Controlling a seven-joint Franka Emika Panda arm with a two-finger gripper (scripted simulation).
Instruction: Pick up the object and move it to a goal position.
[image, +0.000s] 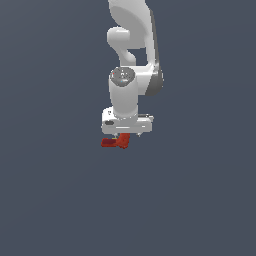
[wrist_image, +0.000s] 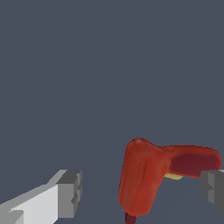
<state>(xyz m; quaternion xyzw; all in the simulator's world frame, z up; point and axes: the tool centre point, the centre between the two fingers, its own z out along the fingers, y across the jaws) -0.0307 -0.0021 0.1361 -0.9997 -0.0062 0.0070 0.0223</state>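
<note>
The object (image: 114, 142) is a small red-orange power drill directly under the white hand in the exterior view. In the wrist view the object (wrist_image: 142, 177) appears between my two fingers, its chunky body pointing toward the camera and its grip reaching toward one grey pad (wrist_image: 213, 189). The other pad (wrist_image: 70, 192) stands clearly apart from the drill with bare floor between. My gripper (wrist_image: 141, 192) is open and still above the object. In the exterior view the gripper (image: 121, 136) is still well above the drill and its fingers are mostly hidden.
A plain dark grey floor (image: 200, 200) surrounds the arm on all sides. The white arm (image: 131, 60) rises straight above the hand. No goal marker shows.
</note>
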